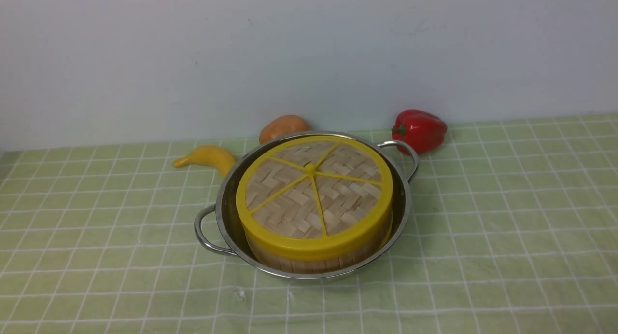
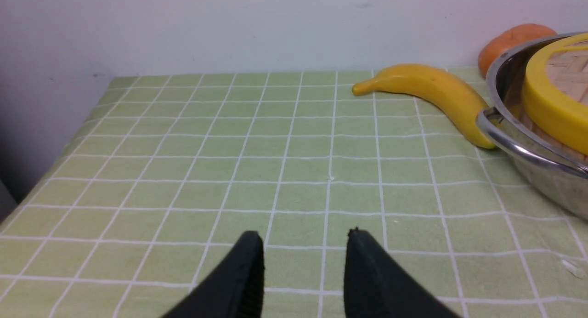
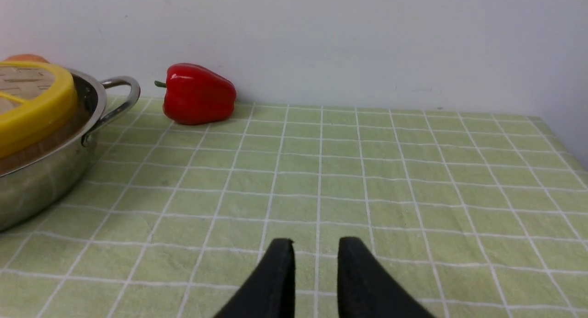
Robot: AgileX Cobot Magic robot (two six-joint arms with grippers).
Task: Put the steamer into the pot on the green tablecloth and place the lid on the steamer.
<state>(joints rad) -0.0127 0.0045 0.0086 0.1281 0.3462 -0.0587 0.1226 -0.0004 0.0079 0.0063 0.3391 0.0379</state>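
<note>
Two grippers to account for: left gripper and right gripper, both open, with nothing between the fingers and both well apart from the pot. On the green tablecloth, around the middle of the surface's width and nearer its far edge than its side edges. Inside the pot, the steamer, with the lid on top, hub upward; by the look of it, task complete and no further grip needed. Hard to tell whether seated flush all the way round. For any correction, treat the lid as light and fairly stiff at the yellow rim, but thinner and easier to dent across the woven middle; pinch the rim, not the weave. Expect the steamer to be heavier if filled, with bamboo walls likely to flex under a hard squeeze; lift level from opposite sides. Probably slippery, the polished steel: move the pot by its two loop handles, minding the banana and red pepper close by, toward the surface's far edge.
</note>
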